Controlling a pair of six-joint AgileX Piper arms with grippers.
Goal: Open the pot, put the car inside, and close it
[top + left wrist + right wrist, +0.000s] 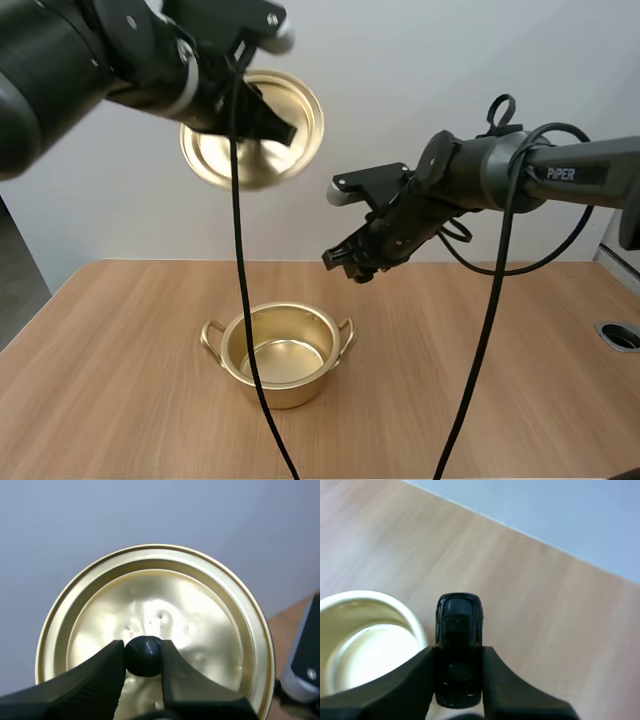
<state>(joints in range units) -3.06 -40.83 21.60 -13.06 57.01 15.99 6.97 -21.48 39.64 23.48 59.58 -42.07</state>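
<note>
Left pincer (143, 652) clamped on the black knob (143, 662) of the gold lid (215, 160), held high off the table (520, 390). Pot (290, 395) sits open on the table, centre. Right pincer (459, 652) grips the black car (459, 625) in the air, just beyond the pot's rim, up and to its right.
</note>
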